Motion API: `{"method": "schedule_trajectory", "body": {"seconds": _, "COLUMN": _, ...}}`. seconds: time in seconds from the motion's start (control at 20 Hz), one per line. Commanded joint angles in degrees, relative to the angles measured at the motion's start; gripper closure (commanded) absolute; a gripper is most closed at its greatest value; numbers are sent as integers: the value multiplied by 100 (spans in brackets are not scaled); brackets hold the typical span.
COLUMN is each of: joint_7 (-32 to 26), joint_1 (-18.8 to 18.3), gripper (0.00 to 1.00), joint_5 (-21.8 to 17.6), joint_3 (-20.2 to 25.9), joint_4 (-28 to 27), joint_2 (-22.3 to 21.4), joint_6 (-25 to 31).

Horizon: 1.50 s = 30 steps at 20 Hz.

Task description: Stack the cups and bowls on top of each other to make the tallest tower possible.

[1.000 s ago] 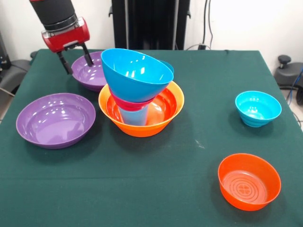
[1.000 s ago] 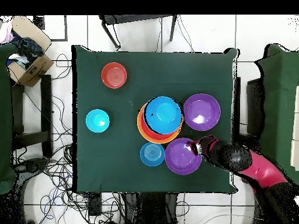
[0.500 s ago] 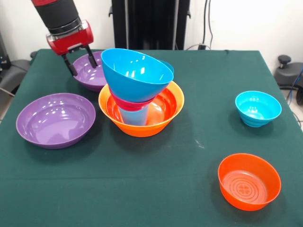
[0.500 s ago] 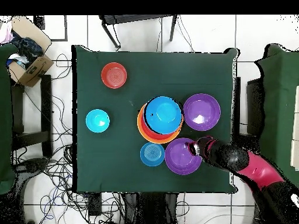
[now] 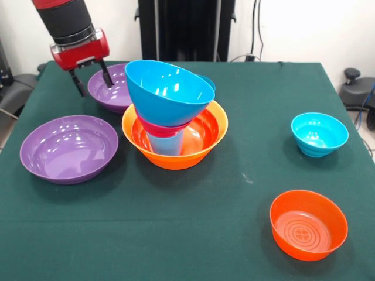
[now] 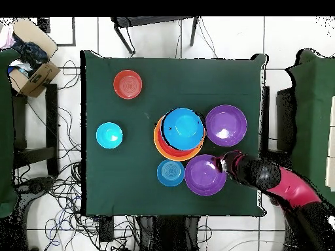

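Note:
The tower stands mid-table: a big orange bowl (image 5: pixel 202 143) (image 6: pixel 159 145) holds the light blue cup (image 5: pixel 164 144), a magenta bowl (image 5: pixel 153 127) and a tilted blue bowl (image 5: pixel 169 91) (image 6: pixel 183 126) on top. My gripper (image 5: pixel 92 79) (image 6: pixel 224 163) is open at the rim of the far purple bowl (image 5: pixel 117 91) (image 6: pixel 205 174), one finger outside it and one over its inside. Loose on the cloth lie a second purple bowl (image 5: pixel 69 147) (image 6: pixel 226 125), a cyan bowl (image 5: pixel 319 133) (image 6: pixel 109 134), a red-orange bowl (image 5: pixel 308 222) (image 6: pixel 127 84) and a small blue bowl (image 6: pixel 171 172), mostly hidden behind the tower in the front view.
The green table (image 5: pixel 234 199) (image 6: pixel 144 189) ends close behind the far purple bowl. A cardboard box (image 6: pixel 29 65) and chairs stand off the table's sides.
The gripper slid a little toward the tower half a second ago and has come back out to the purple bowl's outer rim. No bowl has moved.

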Motion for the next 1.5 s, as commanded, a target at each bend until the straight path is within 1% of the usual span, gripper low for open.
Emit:
{"method": "schedule_trajectory", "body": {"seconds": 0.05, "joint_7": 281, "joint_1": 441, "gripper": 0, "joint_5": -530, "joint_3": -396, "joint_4": -568, "joint_2": -67, "joint_6": 359}}
{"method": "schedule_trajectory", "body": {"seconds": 0.25, "joint_7": 252, "joint_1": 433, "gripper": 0, "joint_5": -569, "joint_3": -468, "joint_4": -574, "joint_2": 91, "joint_6": 259}}
{"method": "schedule_trajectory", "body": {"seconds": 0.5, "joint_7": 362, "joint_1": 426, "gripper": 0, "joint_5": -537, "joint_3": -519, "joint_4": -518, "joint_2": 269, "joint_6": 102}}
{"method": "schedule_trajectory", "body": {"seconds": 1.1, "joint_7": 221, "joint_1": 289, "gripper": 0, "joint_5": -682, "joint_3": -689, "joint_4": -607, "joint_2": 690, "joint_6": -59}}
{"method": "schedule_trajectory", "body": {"seconds": 1.5, "joint_7": 225, "joint_1": 341, "gripper": 0, "joint_5": -761, "joint_3": -685, "joint_4": -685, "joint_2": 744, "joint_6": -92}}
